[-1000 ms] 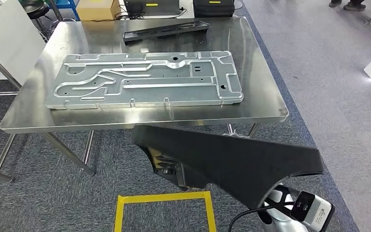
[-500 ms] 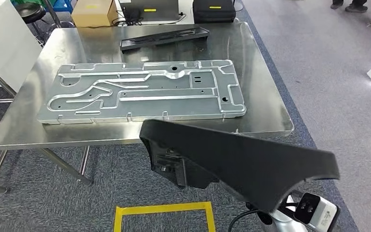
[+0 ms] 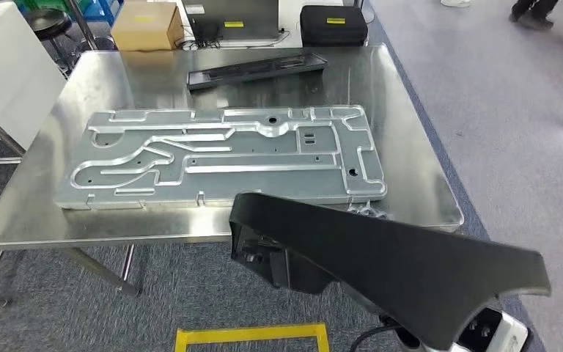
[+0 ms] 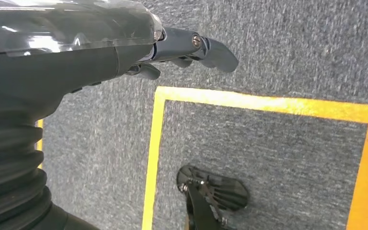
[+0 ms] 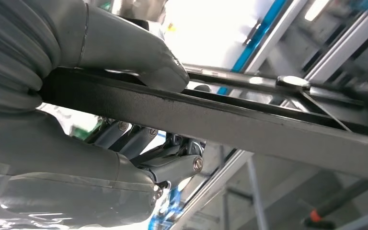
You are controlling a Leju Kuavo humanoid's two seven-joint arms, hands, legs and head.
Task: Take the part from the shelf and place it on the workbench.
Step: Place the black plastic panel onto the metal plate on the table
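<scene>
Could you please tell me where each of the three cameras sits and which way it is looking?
Head view: high on the body, looking down at the workbench; black part in front.
Left wrist view: behind the left hand, facing the carpet.
Right wrist view: behind the right hand, which grips the part.
Head and right wrist views share the part.

Long black plastic part (image 3: 381,253), matte and curved, is seen lower right of the head view, held tilted off the floor, its upper end overlapping the steel bench (image 3: 425,198) front edge.

Metal plate (image 3: 220,158) on workbench (image 3: 418,183), tray (image 3: 256,68) behind, held part (image 3: 396,257) before
</scene>
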